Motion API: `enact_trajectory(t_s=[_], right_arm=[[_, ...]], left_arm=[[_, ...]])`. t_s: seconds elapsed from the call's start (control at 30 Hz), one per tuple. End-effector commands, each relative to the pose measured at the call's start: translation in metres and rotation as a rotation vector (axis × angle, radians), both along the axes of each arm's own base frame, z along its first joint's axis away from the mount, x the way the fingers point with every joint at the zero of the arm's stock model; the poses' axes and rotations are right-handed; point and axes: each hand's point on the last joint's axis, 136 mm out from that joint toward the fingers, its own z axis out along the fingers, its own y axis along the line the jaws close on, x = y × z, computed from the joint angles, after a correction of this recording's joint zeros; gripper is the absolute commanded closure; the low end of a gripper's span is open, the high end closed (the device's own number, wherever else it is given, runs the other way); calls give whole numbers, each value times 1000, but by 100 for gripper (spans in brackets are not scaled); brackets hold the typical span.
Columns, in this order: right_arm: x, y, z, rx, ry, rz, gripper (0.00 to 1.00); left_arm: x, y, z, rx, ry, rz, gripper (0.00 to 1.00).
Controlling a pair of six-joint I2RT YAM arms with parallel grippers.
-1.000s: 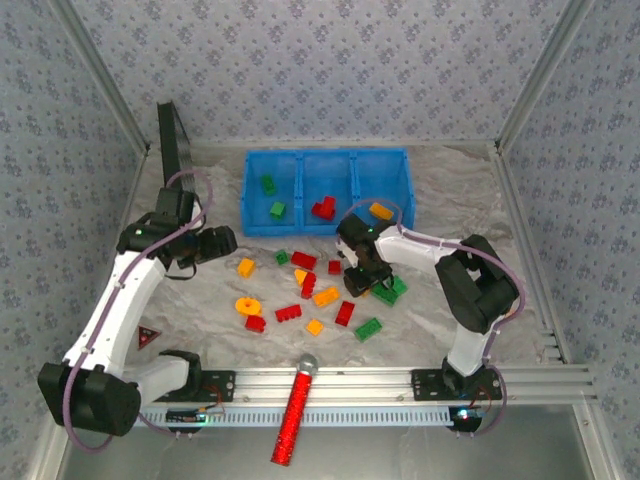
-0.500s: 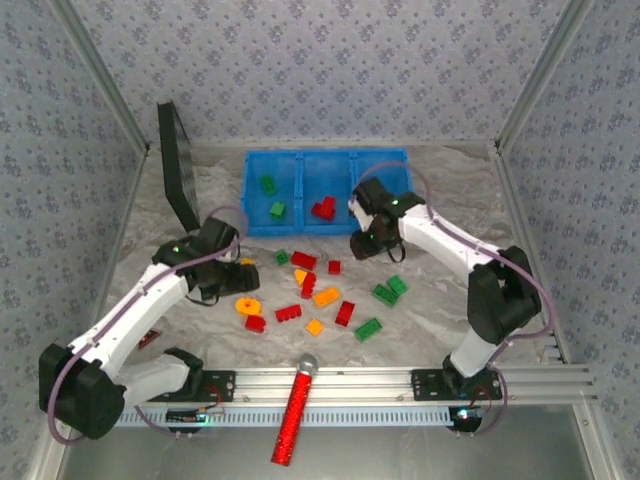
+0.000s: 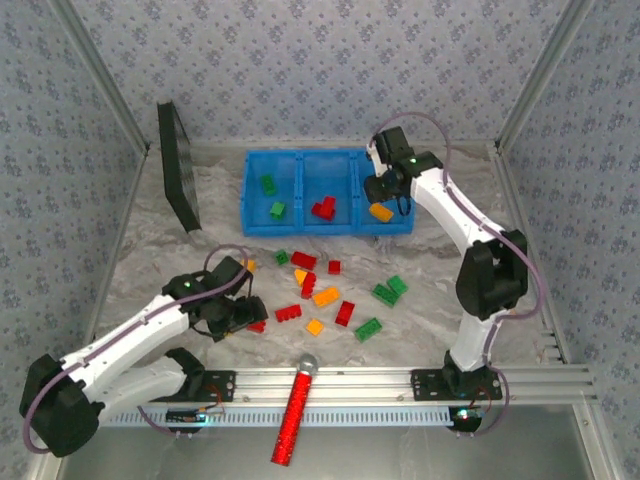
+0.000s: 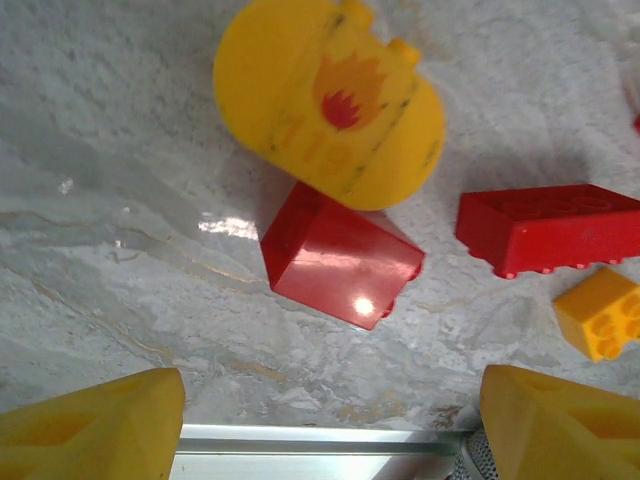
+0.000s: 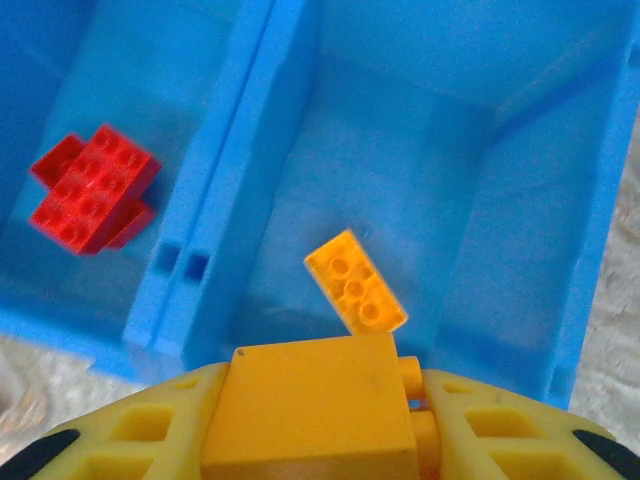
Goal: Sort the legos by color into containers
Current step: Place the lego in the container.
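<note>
Right gripper (image 3: 384, 193) is clamped on a yellow-orange brick (image 5: 306, 418), fingers closed against its sides. A second ago it sat low among the loose bricks in front of the blue tray (image 3: 320, 229). Now it hangs over the tray's right compartment (image 5: 480, 200), just above a second orange brick (image 5: 355, 280) lying on that floor. Colour matches, so this looks like the drop point, with only the release left. Red bricks (image 5: 90, 190) lie in the middle compartment and green ones (image 3: 272, 197) in the left.

Left gripper (image 4: 325, 425) is wide open and holds nothing. It has swung from the tray's left side down to the pile's edge farthest from the tray. A small red brick (image 4: 340, 255) lies between its fingers. The yellow ring piece (image 4: 330, 100) touches that brick on the tray side. A long red brick (image 4: 555, 230) and a small yellow brick (image 4: 600, 310) lie just beside. Likely next pick is the red one. Most loose bricks are still in front of the tray, so the sort is far from done.
</note>
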Motion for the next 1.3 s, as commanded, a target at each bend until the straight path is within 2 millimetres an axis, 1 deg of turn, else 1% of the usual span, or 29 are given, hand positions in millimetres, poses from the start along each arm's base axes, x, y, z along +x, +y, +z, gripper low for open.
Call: enact_trajectory(t_s=[0.0,0.13,0.23,0.43,0.53,0.7,0.83,0.93,0.97,1.1,1.27], right_arm=[[29,-8,3,-61,-62,-12,57],[49,-10,-5,-85,-77,-24,57],[60,-10,-13,-80,-71,-29,57],[74,-10,-39,-93,-36,-30,56],[79,-11,-46,-89,-25,-30,56],[81,-8,-52,-80,-18,-28,52],[79,-5,-56,-82,-1,-10,52],[76,-5,-57,-85,11,-4,51],[75,-5,-58,-84,14,-1,50],[72,-5,-62,-90,28,10,42],[72,-5,-61,-90,16,14,36]], left_arm=[[0,-7,-5,-31,26,90,22],[4,-10,-7,-14,24,114,23],[4,-11,-10,-25,19,150,23],[0,-9,-19,-39,33,226,24],[0,-9,-22,-44,30,246,25],[3,-10,-27,-33,27,271,26],[6,-9,-30,-21,12,296,27],[12,-7,-32,-27,-16,336,27],[15,-9,-32,-39,-27,343,27],[15,-9,-37,-31,-14,358,27],[20,-9,-34,-31,-31,380,27]])
